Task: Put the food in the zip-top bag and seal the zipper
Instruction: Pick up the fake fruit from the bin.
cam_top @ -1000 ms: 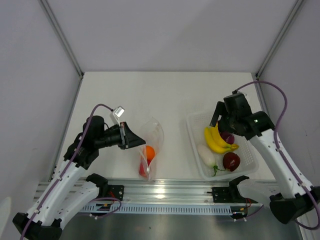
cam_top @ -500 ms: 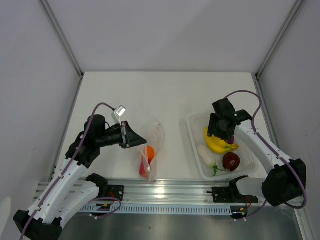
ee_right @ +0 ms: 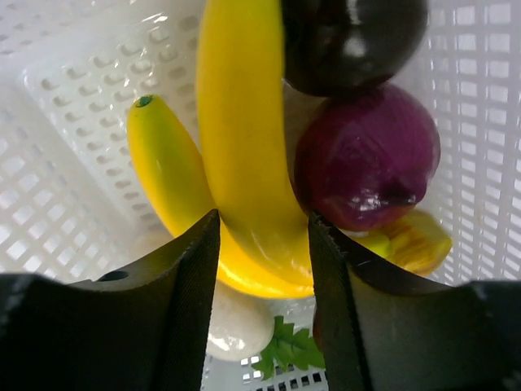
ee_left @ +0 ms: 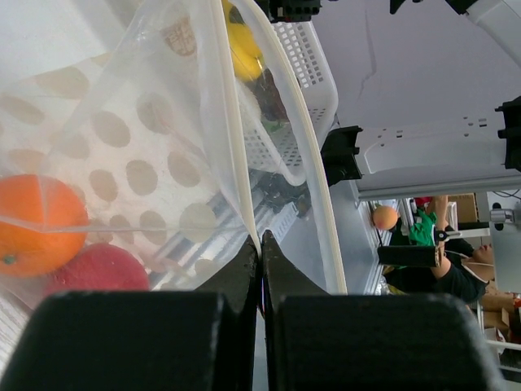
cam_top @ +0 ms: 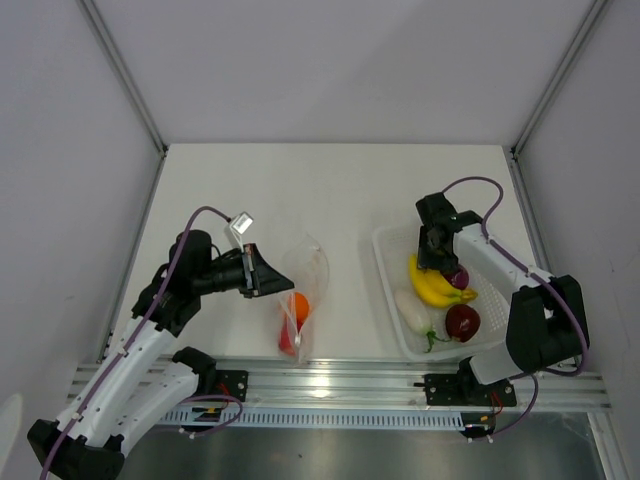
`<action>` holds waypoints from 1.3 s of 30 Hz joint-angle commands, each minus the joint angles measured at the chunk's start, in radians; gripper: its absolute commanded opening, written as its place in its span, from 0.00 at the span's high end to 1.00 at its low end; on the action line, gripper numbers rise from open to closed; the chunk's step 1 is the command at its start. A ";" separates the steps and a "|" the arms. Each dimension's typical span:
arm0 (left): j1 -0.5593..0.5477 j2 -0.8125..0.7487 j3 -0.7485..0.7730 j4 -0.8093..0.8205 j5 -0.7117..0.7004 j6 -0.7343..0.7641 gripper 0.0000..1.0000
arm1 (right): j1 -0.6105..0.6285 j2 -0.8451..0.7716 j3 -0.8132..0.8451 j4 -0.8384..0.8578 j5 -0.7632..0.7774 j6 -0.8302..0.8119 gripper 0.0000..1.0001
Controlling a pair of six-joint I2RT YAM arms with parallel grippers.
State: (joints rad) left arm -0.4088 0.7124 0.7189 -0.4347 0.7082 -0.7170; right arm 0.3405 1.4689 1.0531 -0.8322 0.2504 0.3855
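My left gripper (cam_top: pixel 262 275) is shut on the mouth edge of the zip-top bag (cam_top: pixel 308 268), holding it up off the table. In the left wrist view the bag's zipper strip (ee_left: pixel 236 155) runs into the pinched left gripper (ee_left: pixel 260 244). An orange ball (ee_left: pixel 37 224) and a red fruit (ee_left: pixel 98 269) lie inside the bag. My right gripper (cam_top: pixel 437 262) reaches down into the white basket. Its fingers (ee_right: pixel 183 285) are closing around one banana of the yellow bunch (ee_right: pixel 240 122). Beside the bunch lie a purple piece (ee_right: pixel 366 163), a white oblong piece (cam_top: pixel 412 310) and a red round fruit (cam_top: pixel 462 322).
The white mesh basket (cam_top: pixel 385 275) stands at the right of the table. A metal rail (cam_top: pixel 330 385) runs along the near edge by the arm bases. Angled wall panels close in the left, right and back.
The right arm came down over the banana bunch. Its jaws narrowed around one banana. The left arm and bag stayed put.
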 commanded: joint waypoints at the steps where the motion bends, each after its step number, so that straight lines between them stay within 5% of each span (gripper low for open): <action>1: 0.007 -0.004 -0.003 0.027 0.027 0.005 0.99 | -0.011 0.034 0.013 0.039 0.038 -0.039 0.50; 5: 0.008 -0.004 -0.009 0.031 0.027 0.004 0.99 | -0.018 0.067 0.008 0.054 0.029 -0.065 0.41; 11: 0.008 0.002 -0.013 0.037 0.033 0.001 0.99 | -0.024 0.117 -0.001 0.077 0.013 -0.094 0.41; 13: 0.010 0.002 -0.015 0.037 0.034 0.001 0.99 | -0.024 0.111 -0.008 0.084 0.010 -0.093 0.46; 17: 0.008 0.004 -0.015 0.037 0.033 0.001 0.99 | -0.024 0.045 -0.021 0.090 -0.002 -0.086 0.77; 24: 0.010 0.015 -0.009 0.039 0.033 -0.001 0.99 | -0.024 -0.169 0.076 -0.010 -0.007 -0.024 0.99; 28: 0.010 0.019 -0.013 0.043 0.025 -0.001 0.99 | -0.024 -0.272 0.169 -0.080 -0.037 0.028 1.00; 33: 0.010 0.030 -0.021 0.060 0.034 -0.012 0.99 | -0.008 -0.444 0.176 0.004 -0.233 0.096 1.00; 39: 0.010 0.038 -0.027 0.068 0.045 -0.015 0.99 | 0.021 -0.662 -0.008 0.440 -0.641 0.316 1.00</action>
State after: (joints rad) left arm -0.4072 0.7517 0.6991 -0.4061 0.7200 -0.7254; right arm 0.3443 0.8429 1.1229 -0.6636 -0.1078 0.5407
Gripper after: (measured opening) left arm 0.003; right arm 0.394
